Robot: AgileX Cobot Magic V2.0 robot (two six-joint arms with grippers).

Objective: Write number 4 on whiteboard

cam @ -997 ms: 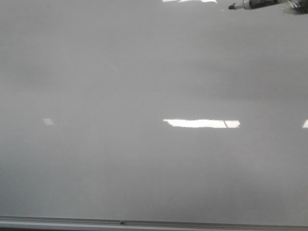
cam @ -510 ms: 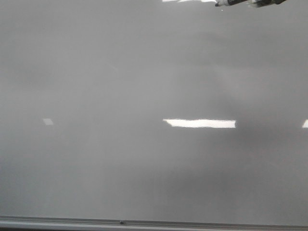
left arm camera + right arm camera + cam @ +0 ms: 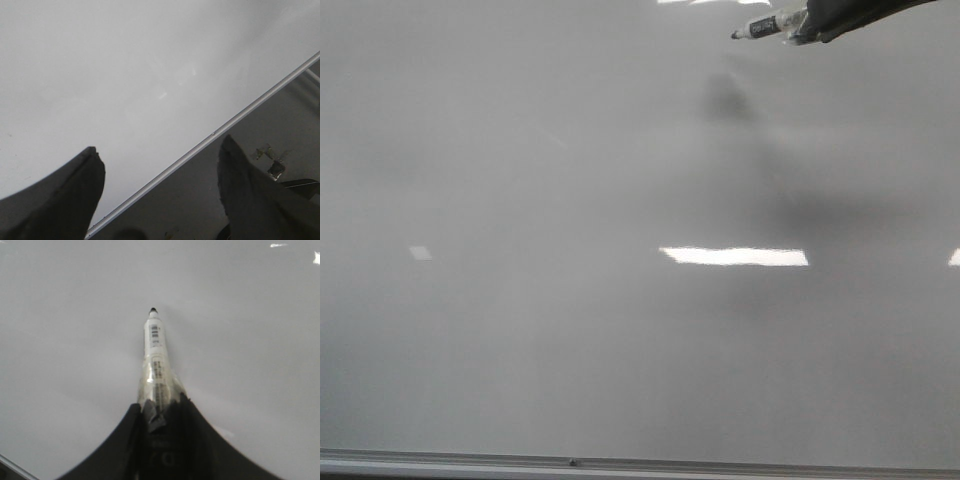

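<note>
Whiteboard [image 3: 620, 330]: glossy pale grey, fills nearly the whole front view, thin silver edge along the bottom, bright rectangular reflections mid-board. No marker strokes visible on the surface — number 4 not yet drawn.

Right gripper [image 3: 161, 407]: clamped on a white marker [image 3: 155, 365], uncapped, black tip pointing away from the fingers. In the front view, enters at top right, marker [image 3: 765, 27] tip pointing left, soft shadow on the board below it.

Left gripper [image 3: 160, 155]: fingers spread wide, holding nothing — positioned over the board's silver edge [image 3: 210, 137].
</note>
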